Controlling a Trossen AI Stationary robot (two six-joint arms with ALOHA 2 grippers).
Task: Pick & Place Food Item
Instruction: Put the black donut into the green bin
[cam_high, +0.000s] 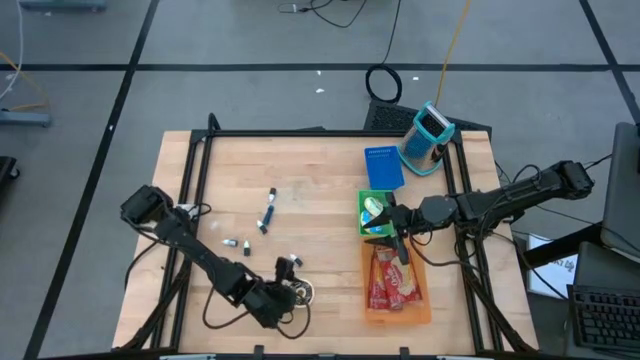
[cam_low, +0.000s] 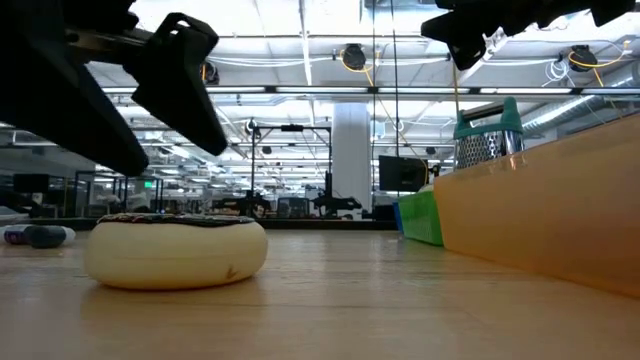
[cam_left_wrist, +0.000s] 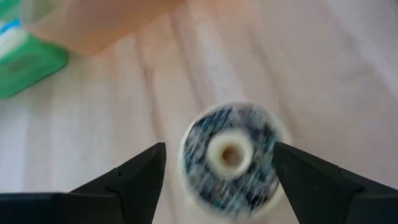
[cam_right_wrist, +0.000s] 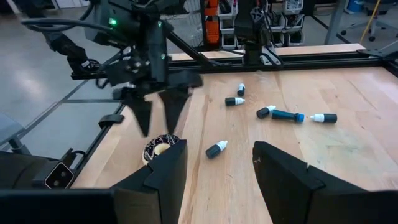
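The donut (cam_left_wrist: 231, 158) is a pale cream ring with a dark, speckled icing on top and a small hole in the middle. In the low view it (cam_low: 176, 251) sits flat on the table (cam_high: 310, 200), thick and rounded at the sides, with the dark icing showing only as a thin band along its top. It lies near the front edge of the table, left of centre (cam_high: 299, 292).

My left gripper (cam_left_wrist: 217, 180) hangs just above the donut with its fingers spread wide, one on each side of the ring, and it grips nothing. From the right wrist view the same gripper (cam_right_wrist: 157, 106) points its two fingers down at the donut (cam_right_wrist: 160, 148).

My right gripper (cam_right_wrist: 216, 171) waits over the right side of the table, above the bins, its fingers parted and holding nothing.

The orange bin (cam_high: 397, 310) lies at the front right and holds red packets (cam_high: 392, 280). The green bin (cam_high: 364, 213), just behind it and touching it, holds something white and green that I cannot make out. A blue box (cam_high: 383, 167) lies flat behind the green bin, and a teal and white grater (cam_high: 430, 137) stands at the back right corner.

Small markers and caps (cam_high: 262, 215) lie scattered on the wood behind the donut.
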